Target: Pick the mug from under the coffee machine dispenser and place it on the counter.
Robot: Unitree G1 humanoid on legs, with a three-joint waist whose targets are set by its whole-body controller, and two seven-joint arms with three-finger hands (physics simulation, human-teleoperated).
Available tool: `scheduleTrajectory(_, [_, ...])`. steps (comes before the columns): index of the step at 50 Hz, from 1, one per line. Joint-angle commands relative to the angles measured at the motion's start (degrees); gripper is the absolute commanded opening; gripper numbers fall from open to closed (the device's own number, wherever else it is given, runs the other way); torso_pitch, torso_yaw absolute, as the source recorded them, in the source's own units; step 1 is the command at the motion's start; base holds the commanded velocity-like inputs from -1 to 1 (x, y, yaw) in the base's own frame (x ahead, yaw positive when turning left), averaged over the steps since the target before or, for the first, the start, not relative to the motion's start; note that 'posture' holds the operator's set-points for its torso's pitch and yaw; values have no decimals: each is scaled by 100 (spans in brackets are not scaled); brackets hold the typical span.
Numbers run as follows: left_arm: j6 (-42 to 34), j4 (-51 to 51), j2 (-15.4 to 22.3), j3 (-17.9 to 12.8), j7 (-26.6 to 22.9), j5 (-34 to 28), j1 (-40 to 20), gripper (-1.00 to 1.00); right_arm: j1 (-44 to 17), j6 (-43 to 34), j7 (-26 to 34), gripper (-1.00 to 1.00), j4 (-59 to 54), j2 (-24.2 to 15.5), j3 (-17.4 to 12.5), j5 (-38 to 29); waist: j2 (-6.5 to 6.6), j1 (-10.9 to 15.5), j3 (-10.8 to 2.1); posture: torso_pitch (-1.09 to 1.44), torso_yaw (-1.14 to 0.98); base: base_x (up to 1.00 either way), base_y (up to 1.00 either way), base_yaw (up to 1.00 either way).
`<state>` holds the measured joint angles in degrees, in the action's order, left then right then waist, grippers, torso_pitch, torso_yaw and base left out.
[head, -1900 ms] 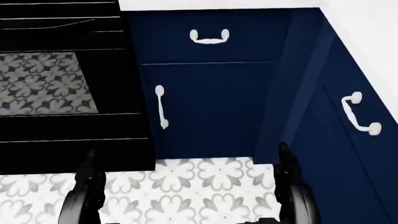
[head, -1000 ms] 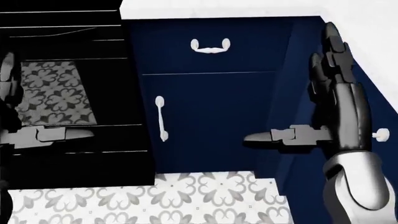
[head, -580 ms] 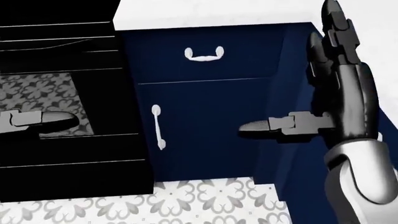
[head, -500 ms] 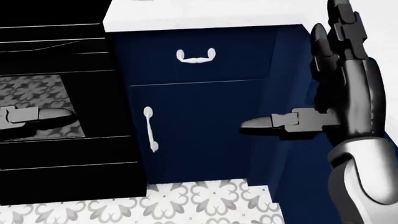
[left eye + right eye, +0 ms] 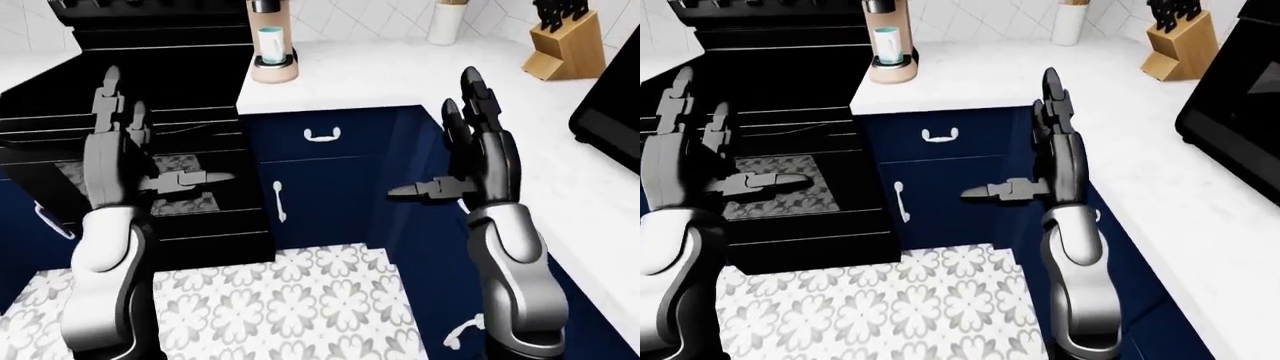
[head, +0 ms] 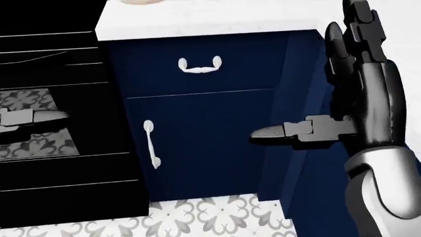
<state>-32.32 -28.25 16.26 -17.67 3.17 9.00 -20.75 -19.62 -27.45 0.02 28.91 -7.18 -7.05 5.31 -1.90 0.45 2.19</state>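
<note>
A pale teal mug [image 5: 270, 41] stands under the dispenser of a tan coffee machine [image 5: 272, 69], on the white counter [image 5: 400, 75] at the top of the left-eye view. It also shows in the right-eye view [image 5: 886, 39]. Both hands are raised well below and short of the counter, palms inward, fingers together. My left hand [image 5: 165, 139] is open and empty before the black stove. My right hand [image 5: 432, 135] is open and empty before the blue cabinets. The head view shows the right hand [image 6: 309, 74], part of the left hand, the stove, cabinet fronts, counter and floor.
A black stove [image 5: 150, 67] stands left of the coffee machine. Blue cabinets [image 5: 340, 172] with white handles run under the counter and along the right. A knife block [image 5: 560, 45], a white crock [image 5: 445, 22] and a black appliance [image 5: 612, 97] stand on the counter at right. The floor [image 5: 280, 307] is patterned tile.
Both hands rose from low near the floor to upright and open. The head camera moved: the cabinets slid left and down in view, and the counter edge came in at the top.
</note>
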Motion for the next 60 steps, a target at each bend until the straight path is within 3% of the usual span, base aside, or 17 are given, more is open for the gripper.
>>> scheduleTrajectory(1, [146, -151, 35, -13, -3, 14, -109, 100, -104, 148, -6, 100, 140, -40, -49, -18, -119, -11, -135, 0, 0, 13, 8, 0])
scheduleTrajectory(10, [103, -206, 45, -31, -13, 15, -120, 100, -108, 136, -2, 100, 162, -35, -50, -32, 229, -70, -44, 0, 0, 13, 8, 0])
scheduleTrajectory(14, [86, -211, 55, -29, -2, 27, -134, 100, -110, 140, 1, 100, 162, -40, -61, -34, 827, -111, -176, 0, 0, 13, 8, 0])
scheduleTrajectory(15, [71, -215, 62, -35, 2, 34, -147, 100, -110, 126, -1, 100, 178, -42, -64, -32, 586, -53, -129, 0, 0, 12, 9, 0])
scheduleTrajectory(17, [45, -239, 67, -35, 13, 48, -159, 100, -118, 92, -7, 100, 208, -44, -64, -28, 639, -47, -100, 0, 0, 12, 8, 0])
scheduleTrajectory(24, [17, -257, 84, -30, 26, 65, -182, 100, -157, 42, -18, 100, 237, -56, -76, -15, 216, -8, -65, 0, 0, 13, 8, 0])
scheduleTrajectory(27, [15, -247, 107, -55, 24, 75, -192, 100, -169, 42, -24, 100, 231, -64, -81, -12, -237, 2, -174, 0, 0, 12, 7, 0])
scheduleTrajectory(28, [15, -259, 110, -61, 24, 78, -185, 100, -155, 54, -25, 100, 234, -61, -72, -19, 42, -66, -121, 0, 0, 12, 4, 0])
scheduleTrajectory(30, [26, -269, 109, -69, 20, 82, -164, 100, -155, 57, -25, 100, 229, -63, -69, -27, -42, -57, -114, 0, 0, 12, 3, 0])
scheduleTrajectory(36, [39, -275, 115, -77, 18, 84, -151, 100, -149, 59, -21, 100, 231, -59, -72, -28, 327, -78, -29, 0, 0, 13, 2, 0])
scheduleTrajectory(39, [48, -284, 113, -90, 15, 89, -134, 100, -144, 102, -13, 100, 189, -56, -70, -30, 870, -91, -174, 0, 0, 12, 2, 0])
scheduleTrajectory(40, [58, -284, 110, -79, 15, 80, -123, 100, -145, 99, -14, 100, 192, -57, -70, -30, 580, -36, -102, 0, 0, 12, 2, 0])
scheduleTrajectory(42, [56, -289, 107, -79, 13, 79, -118, 100, -152, 89, -15, 100, 197, -60, -72, -30, 657, -30, -116, 0, 0, 12, 2, 0])
scheduleTrajectory(49, [-25, -342, 111, -99, 53, 189, -133, 100, -169, 84, -15, 100, 192, -70, -87, -17, 230, 3, -67, 0, 0, 13, 1, 0])
scheduleTrajectory(52, [-69, -381, 115, -105, 63, 203, -143, 100, -170, 83, -17, 100, 196, -74, -85, -15, -238, 12, -184, 0, 0, 12, 1, 0])
scheduleTrajectory(53, [-127, -452, 125, -98, 73, 211, -157, 100, -168, 91, -20, 100, 187, -72, -84, -17, 36, -45, -125, 0, 0, 12, 0, 0])
scheduleTrajectory(60, [-93, -401, 141, -117, 71, 212, -178, 100, -183, 22, -29, 100, 255, -76, -80, -14, 214, -52, -51, 0, 0, 12, 0, 0])
